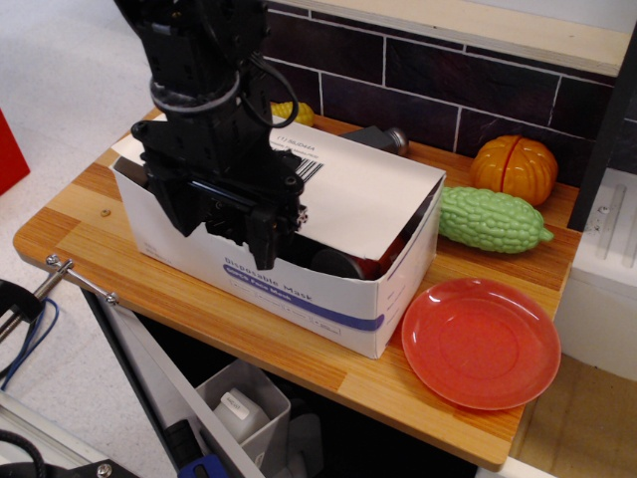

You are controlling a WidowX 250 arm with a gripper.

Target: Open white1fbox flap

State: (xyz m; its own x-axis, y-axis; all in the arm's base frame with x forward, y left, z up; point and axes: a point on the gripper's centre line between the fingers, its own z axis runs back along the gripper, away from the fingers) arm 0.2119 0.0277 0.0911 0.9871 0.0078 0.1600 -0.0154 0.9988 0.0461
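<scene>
hovering at the white1fbox (299, 269) near-left wall, your gripper (224, 234) holds its jaws apart, gripping nothing; flap (368, 194) lies nearly flat, so opening remains ahead.

You are looking at a mock kitchen set up as a robot test bench. The wooden counter (299, 349) backs onto a dark tiled wall (438, 90). On the counter, toy food sits by that wall: an orange pumpkin (515, 169) and a green bitter gourd (493, 219), with a red plate (482, 343) in front of them. Below the counter's front edge you see a metal clamp (60, 267) and loose cables (25, 329), lab fittings.
</scene>
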